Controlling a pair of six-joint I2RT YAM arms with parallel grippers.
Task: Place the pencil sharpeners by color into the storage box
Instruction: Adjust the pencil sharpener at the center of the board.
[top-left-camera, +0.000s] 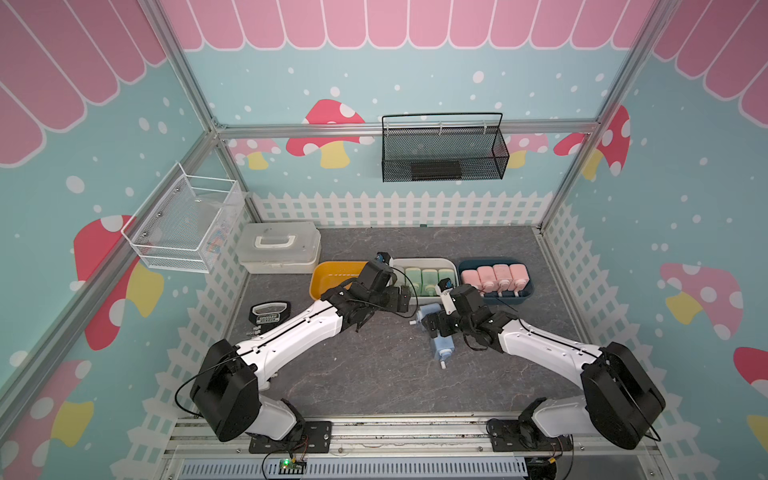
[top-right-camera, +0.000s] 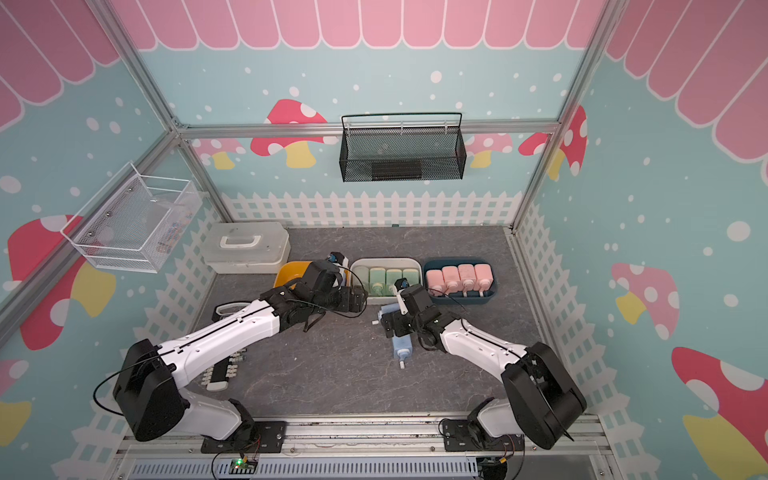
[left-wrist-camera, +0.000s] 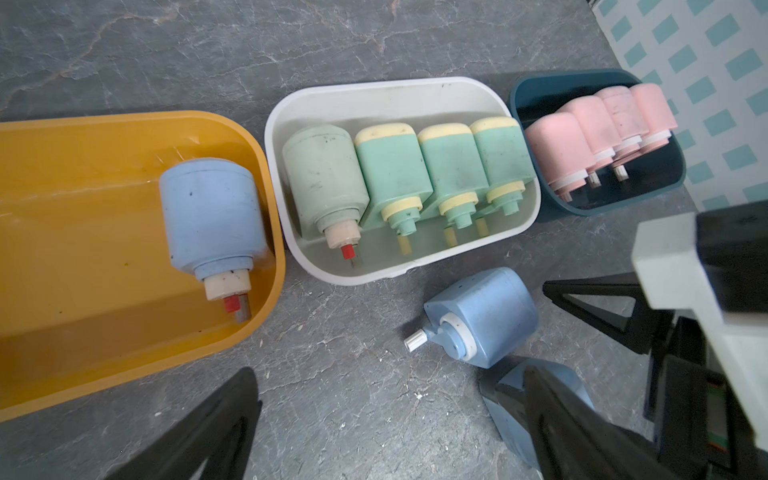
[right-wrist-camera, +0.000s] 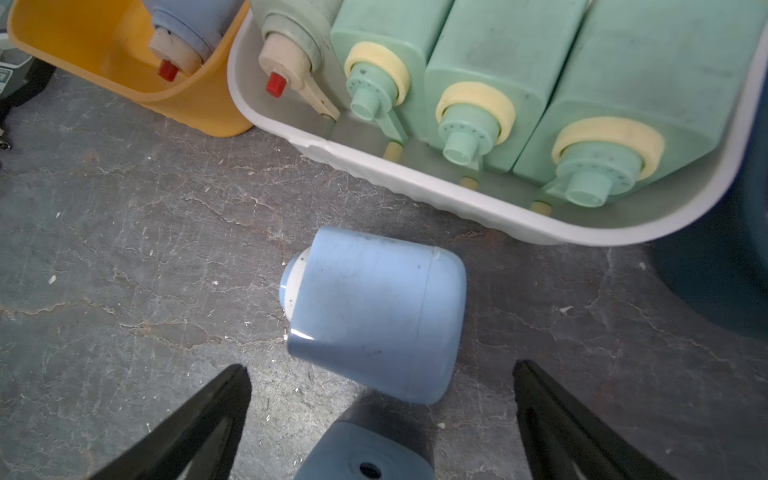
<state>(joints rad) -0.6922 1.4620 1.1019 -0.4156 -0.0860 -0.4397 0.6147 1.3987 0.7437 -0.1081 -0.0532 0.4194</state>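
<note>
in both top views the left arm (top-left-camera: 291, 332) covers much of the yellow tray (top-left-camera: 332, 272), hiding the blue sharpener (left-wrist-camera: 212, 216) inside. the right wrist view cuts off a second blue sharpener (right-wrist-camera: 365, 453) at its edge; navy tray (right-wrist-camera: 723, 282) blurred.

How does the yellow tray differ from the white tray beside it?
The yellow tray holds one blue pencil sharpener; the white tray holds four green pencil sharpeners. The yellow tray has mostly bare floor; the white tray is filled across its width. Both are rounded open trays on the grey table.
</note>
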